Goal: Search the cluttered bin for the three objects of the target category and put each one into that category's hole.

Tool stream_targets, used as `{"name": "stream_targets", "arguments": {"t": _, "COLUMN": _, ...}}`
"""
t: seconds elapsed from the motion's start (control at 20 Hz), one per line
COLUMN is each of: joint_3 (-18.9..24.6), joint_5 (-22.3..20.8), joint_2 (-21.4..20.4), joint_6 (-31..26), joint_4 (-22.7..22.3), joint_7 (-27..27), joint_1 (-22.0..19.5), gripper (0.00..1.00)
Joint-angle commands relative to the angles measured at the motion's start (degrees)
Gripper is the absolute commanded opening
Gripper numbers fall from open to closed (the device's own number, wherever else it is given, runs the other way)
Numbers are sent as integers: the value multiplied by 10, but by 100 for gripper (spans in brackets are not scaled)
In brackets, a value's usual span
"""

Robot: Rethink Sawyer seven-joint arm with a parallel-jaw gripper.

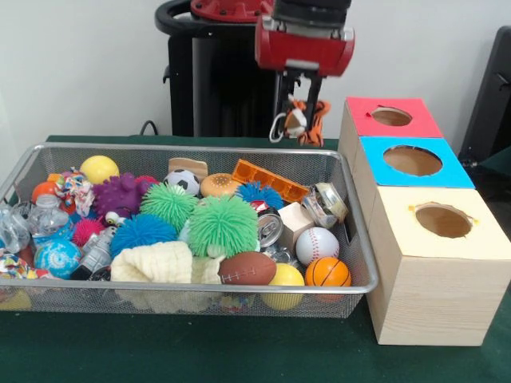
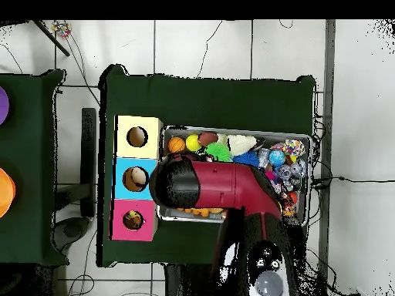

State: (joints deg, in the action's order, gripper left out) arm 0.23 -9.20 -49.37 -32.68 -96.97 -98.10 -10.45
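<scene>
In the front view my gripper [image 1: 302, 108] hangs above the far right corner of the wire mesh bin [image 1: 200, 288], shut on a small orange plush with black tiger stripes [image 1: 310, 126]. The plush dangles clear of the bin, just left of the red-surround hole [image 1: 391, 116] on the wooden box. In the overhead view the red arm [image 2: 224, 185] covers the gripper and the plush; the red hole [image 2: 133, 220] lies to its left, with something dark and yellowish inside. I cannot pick out a tan-brown plush in the bin.
The bin holds spiky pom balls [image 1: 223, 224], a football [image 1: 247, 269], a basketball [image 1: 327, 272], a baseball [image 1: 317, 244], a soccer ball [image 1: 184, 182], cans and other clutter. The blue-surround hole [image 1: 413, 160] and yellow-surround hole [image 1: 442, 219] sit nearer the camera.
</scene>
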Motion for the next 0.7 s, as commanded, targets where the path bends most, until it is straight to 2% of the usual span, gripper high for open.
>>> {"name": "stream_targets", "arguments": {"t": 0.05, "joint_3": 25, "joint_5": 27, "joint_2": -40, "joint_6": -53, "joint_4": -98, "joint_7": -23, "joint_1": -37, "gripper": 0}}
{"name": "stream_targets", "arguments": {"t": 0.35, "joint_3": 43, "joint_5": 24, "joint_2": -28, "joint_6": -12, "joint_4": -159, "joint_7": -23, "joint_1": -43, "gripper": 0}}
{"name": "stream_targets", "arguments": {"t": 0.7, "joint_3": 46, "joint_5": 11, "joint_2": -37, "joint_6": 68, "joint_4": -230, "joint_7": -62, "joint_1": -8, "gripper": 0}}
